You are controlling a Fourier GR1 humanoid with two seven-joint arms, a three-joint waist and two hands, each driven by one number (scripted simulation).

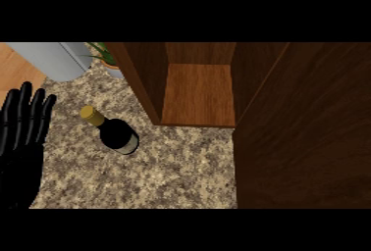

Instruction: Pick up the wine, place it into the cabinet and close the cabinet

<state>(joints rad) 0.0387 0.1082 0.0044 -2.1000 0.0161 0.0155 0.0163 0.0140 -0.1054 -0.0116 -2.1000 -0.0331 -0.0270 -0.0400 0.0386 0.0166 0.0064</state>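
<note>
Looking down, head view | wine bottle (115, 131) standing on the speckled counter (167, 176), just left of the open cabinet (199, 93), not touching it | left hand (22, 142) resting at the left edge, fingers straight, holding nothing | cabinet door (304, 147) swung wide at right

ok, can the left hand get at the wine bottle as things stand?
Probably yes. The left hand is open, to the left of the bottle, with only bare counter between them. The cabinet stands on the bottle's other side, not in the way.
</note>
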